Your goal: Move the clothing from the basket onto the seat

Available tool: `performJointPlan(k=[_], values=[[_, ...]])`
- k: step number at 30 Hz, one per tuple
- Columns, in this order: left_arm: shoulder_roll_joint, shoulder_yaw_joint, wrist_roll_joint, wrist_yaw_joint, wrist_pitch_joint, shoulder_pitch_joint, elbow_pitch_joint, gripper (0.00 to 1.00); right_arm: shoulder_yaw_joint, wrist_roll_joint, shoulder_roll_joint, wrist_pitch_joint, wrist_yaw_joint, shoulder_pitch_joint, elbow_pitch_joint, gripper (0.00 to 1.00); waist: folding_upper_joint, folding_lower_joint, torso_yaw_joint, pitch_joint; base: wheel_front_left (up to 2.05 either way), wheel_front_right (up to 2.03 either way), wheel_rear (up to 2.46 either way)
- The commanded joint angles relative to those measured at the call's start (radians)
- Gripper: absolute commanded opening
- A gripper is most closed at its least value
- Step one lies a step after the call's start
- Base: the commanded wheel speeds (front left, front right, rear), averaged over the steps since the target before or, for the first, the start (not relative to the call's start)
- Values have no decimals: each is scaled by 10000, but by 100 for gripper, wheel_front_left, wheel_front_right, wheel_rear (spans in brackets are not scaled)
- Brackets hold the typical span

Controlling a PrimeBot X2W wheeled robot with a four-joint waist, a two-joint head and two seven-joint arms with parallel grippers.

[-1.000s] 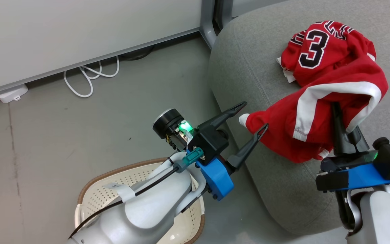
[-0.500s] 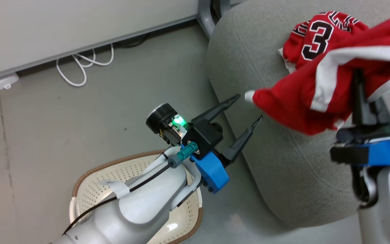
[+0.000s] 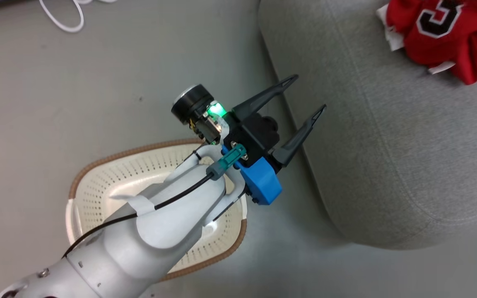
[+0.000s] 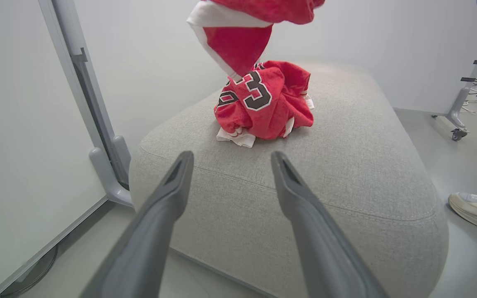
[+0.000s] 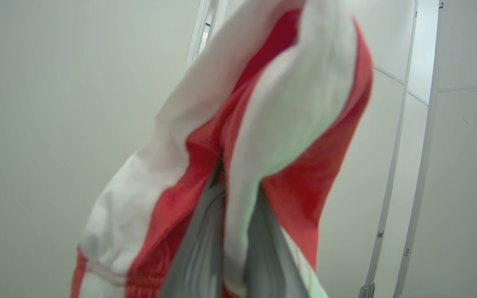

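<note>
here the basket (image 3: 97, 182) sits at left; the left gripper (image 3: 310, 92), fingers wide apart and empty, hangs just beside the seat (image 3: 387, 145)'s edge. a crumpled jersey (image 3: 441, 33) lies on the seat. the right gripper (image 5: 238, 186) is pinched together on a red-and-white garment (image 4: 238, 45) dangling above that jersey.

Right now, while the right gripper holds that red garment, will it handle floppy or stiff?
Likely floppy: the red garment drapes in folds over the right gripper, shut on it. Probably light, as a small pinch carries it. Its tail hangs near the jersey, so it may drag there.
</note>
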Motion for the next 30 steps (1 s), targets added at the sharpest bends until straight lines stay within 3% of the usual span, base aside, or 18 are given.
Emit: performJointPlan(k=[1, 6, 12, 22, 30], values=[[35, -17, 80, 17, 20, -249, -41, 100, -184, 57, -221, -5, 4, -334, 124, 0, 0, -1, 164, 754, 0, 0, 0], [20, -55, 255, -13, 64, -721, -149, 100, -1089, 312, -1201, -5, 5, -1479, 1119, 0, 0, -1, 340, 1707, 0, 0, 0], [11, -109, 438, -2, 75, -1115, -200, 100, -1730, 306, -1850, -7, 4, -2222, 2905, 0, 0, -1, 457, 2502, 0, 0, 0], [-86, -188, 497, 25, -50, -1377, -129, 100, -2091, -44, -1557, -5, 4, -2014, 5408, 0, 0, -1, 658, 2911, 0, 0, 0], [-28, -192, 417, 61, -169, -1350, -15, 100, -2263, -138, -1293, -6, 4, -1775, 6191, 0, 0, -1, 676, 2777, 0, 0, 0]])
